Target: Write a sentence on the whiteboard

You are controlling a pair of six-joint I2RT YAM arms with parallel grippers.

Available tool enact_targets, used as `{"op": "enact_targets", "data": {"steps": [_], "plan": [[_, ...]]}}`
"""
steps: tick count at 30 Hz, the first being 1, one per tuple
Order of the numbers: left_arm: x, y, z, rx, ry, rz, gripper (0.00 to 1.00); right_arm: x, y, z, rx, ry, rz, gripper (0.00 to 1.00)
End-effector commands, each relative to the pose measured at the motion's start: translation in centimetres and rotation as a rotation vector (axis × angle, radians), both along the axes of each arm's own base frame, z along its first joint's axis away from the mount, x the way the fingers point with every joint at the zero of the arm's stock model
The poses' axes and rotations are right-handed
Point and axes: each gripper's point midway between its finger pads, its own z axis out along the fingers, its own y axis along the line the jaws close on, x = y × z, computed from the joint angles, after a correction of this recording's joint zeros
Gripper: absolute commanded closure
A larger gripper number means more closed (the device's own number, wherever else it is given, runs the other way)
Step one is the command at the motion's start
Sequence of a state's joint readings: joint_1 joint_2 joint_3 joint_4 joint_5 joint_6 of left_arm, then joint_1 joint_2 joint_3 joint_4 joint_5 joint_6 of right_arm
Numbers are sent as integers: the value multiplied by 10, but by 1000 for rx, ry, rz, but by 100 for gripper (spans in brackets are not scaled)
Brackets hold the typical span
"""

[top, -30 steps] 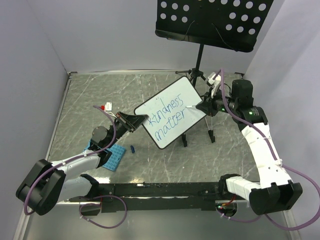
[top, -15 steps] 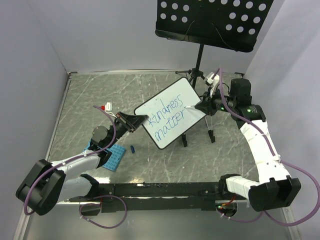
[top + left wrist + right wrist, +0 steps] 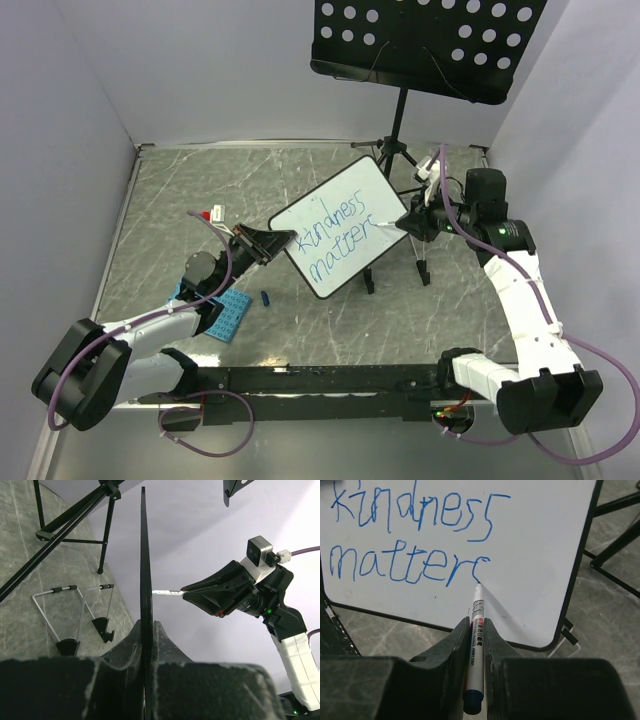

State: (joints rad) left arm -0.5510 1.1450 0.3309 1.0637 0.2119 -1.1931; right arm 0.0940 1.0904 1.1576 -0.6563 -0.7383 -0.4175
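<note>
One whiteboard (image 3: 372,192); one marker (image 3: 476,622); sentence (image 3: 415,537), two lines.

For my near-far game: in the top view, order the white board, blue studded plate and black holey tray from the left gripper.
1. White rectangular whiteboard: clamped in the left gripper.
2. Blue studded plate: on the table, left side.
3. Black perforated music-stand tray: far back, right.

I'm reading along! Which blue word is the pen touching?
The lower word, "matter": the marker tip sits at its last letter; "kindness" lies above.
</note>
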Motion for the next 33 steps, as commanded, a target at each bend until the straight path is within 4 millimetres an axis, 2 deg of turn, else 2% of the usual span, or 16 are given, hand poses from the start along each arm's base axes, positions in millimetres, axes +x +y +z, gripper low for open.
{"op": "enact_targets", "data": {"steps": [1,7,14,19,22,25,27,33], "plan": [[-19,12,74,-169,-199,-14,99,1,-13,-4,-34,-14,-38,100],[-19,12,74,-168,-200,-13,99,-11,-9,-13,-21,23,-1,100],[-18,9,73,-171,-196,-23,99,-30,11,-12,23,53,85,100],[-16,8,70,-165,-187,-24,99,-37,22,16,72,5,126,100],[-16,8,69,-159,-187,-21,99,-41,25,57,103,-82,141,100],[-17,9,67,-151,-186,-20,99,-45,23,77,110,-136,129,100],[-18,9,66,-146,-191,-19,99,-47,22,79,108,-145,122,100],[-21,10,65,-130,-200,-20,99,-43,16,67,91,-156,84,100]]}}
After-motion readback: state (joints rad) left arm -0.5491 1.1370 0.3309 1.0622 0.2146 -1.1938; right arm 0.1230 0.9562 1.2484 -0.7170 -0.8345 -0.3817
